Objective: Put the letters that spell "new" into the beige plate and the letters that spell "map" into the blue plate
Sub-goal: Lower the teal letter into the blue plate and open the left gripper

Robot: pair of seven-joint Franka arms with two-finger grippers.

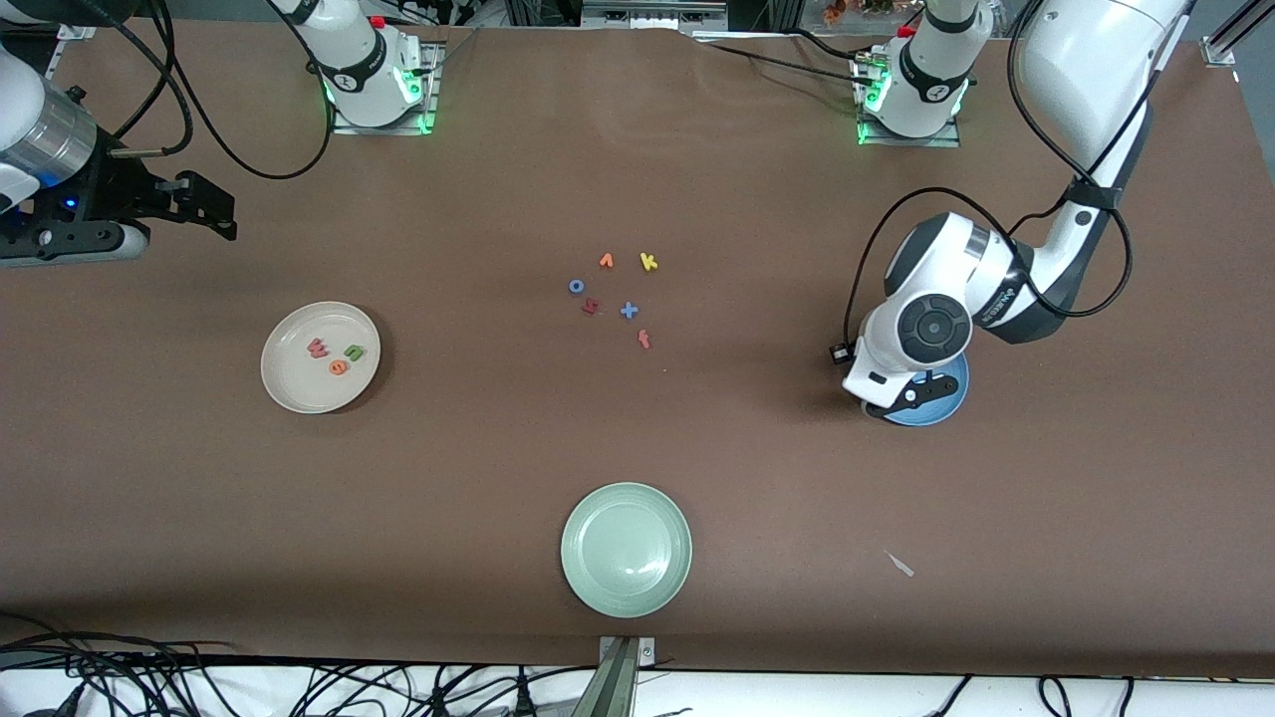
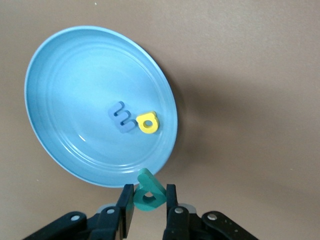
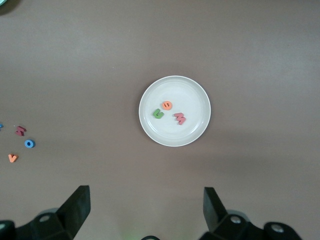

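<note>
Teal p [image 2: 148, 194] pinched between closed fingers [image 2: 127, 210] of left hand [image 1: 901, 396], hanging over rim of blue plate [image 2: 60, 75]. Light blue m [image 2: 121, 117] and yellow a [image 2: 148, 123] lying side by side, just apart, inside that plate. Blue plate toward left arm's end of table [image 1: 637, 159], mostly hidden under left wrist in front view.

Right hand [image 3: 145, 210] up over right arm's end of table, fingers spread wide, gripping nothing, waiting. Beige plate [image 1: 289, 383] below it, carrying pinkish-red w [image 1: 318, 348], green n [image 1: 354, 353] and orange e [image 1: 338, 367], close together but not touching.

Loose letters grouped mid-table, farther from front camera than pale green plate [image 1: 626, 588]: orange v-shaped letter [image 1: 606, 261], yellow k [image 1: 648, 262], blue o [image 1: 576, 287], dark red letter [image 1: 591, 307], blue cross-shaped letter [image 1: 629, 311], reddish letter [image 1: 644, 340] nearest front camera.
</note>
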